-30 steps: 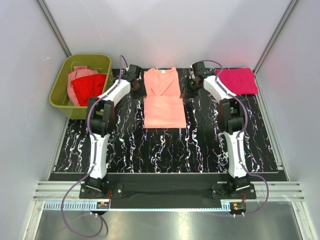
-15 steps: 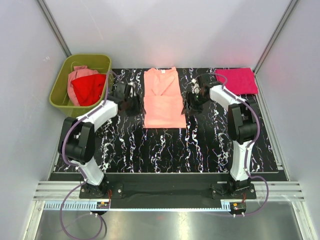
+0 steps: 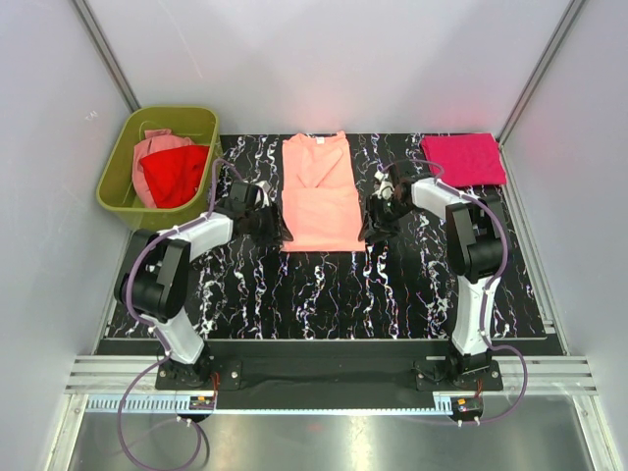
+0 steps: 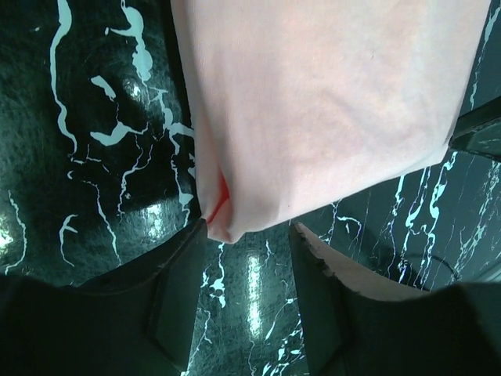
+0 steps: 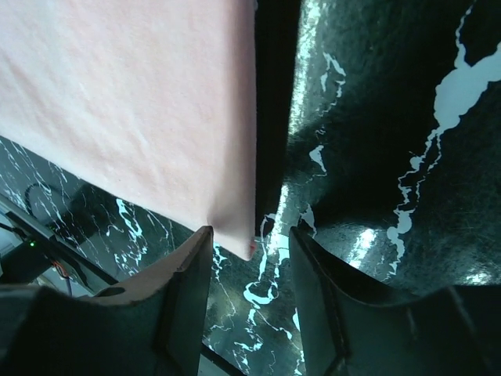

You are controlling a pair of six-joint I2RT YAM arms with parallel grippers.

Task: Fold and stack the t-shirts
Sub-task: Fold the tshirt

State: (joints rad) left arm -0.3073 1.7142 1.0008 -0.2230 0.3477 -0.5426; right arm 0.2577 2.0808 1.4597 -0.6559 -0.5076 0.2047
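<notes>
Left gripper [image 4: 246, 258]: I am seeing its fingers spread wide and low over the mat [image 3: 324, 294]. The near left corner of the peach shirt [image 3: 322, 201] is lying between the fingertips. I cannot tell whether either finger is touching the cloth.
Right gripper [image 5: 249, 266]: its fingers are spread too, and the shirt's near right corner is sitting in the gap. It is not pinching anything.
Peach shirt: it is lying flat in the middle of the mat's far half as a long narrow shape, neckline at the far end. A crosswise edge is showing about halfway down. Up close the cloth is looking smooth and pale, with a brighter red seam peeking out at the left corner.
Magenta shirt [image 3: 463, 159]: it is resting as a flat rectangle at the far right corner of the mat, well apart from both grippers.
Mat: it is black with white marble veins and is catching glare in both wrist views.
Walls [image 3: 324, 59]: plain pale panels are closing in the far side and both flanks.
Bin [image 3: 172, 110]: the olive tub is standing at the far left, on the corner of the mat. A crumpled red shirt [image 3: 175, 172] is lying in it against a pink shirt [image 3: 155, 147].
Arms: both are reaching forward, their wrists flanking the peach shirt and hiding strips of mat beside it.
</notes>
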